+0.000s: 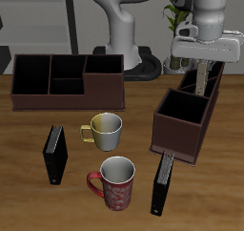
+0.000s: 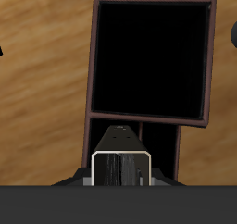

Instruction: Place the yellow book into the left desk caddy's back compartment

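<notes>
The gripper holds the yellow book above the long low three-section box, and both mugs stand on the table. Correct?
Not quite. The exterior view shows the gripper with the yellow book over the right desk caddy, not the three-section box. The mugs do stand on the table.

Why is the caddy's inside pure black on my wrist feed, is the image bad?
Wrist view: sharp, no glare; the right desk caddy just renders its big square section unlit, so depth is unreadable. Exterior view: even lighting, soft shadows, the same caddy interior dark there too; the gripper hangs over it.
</notes>
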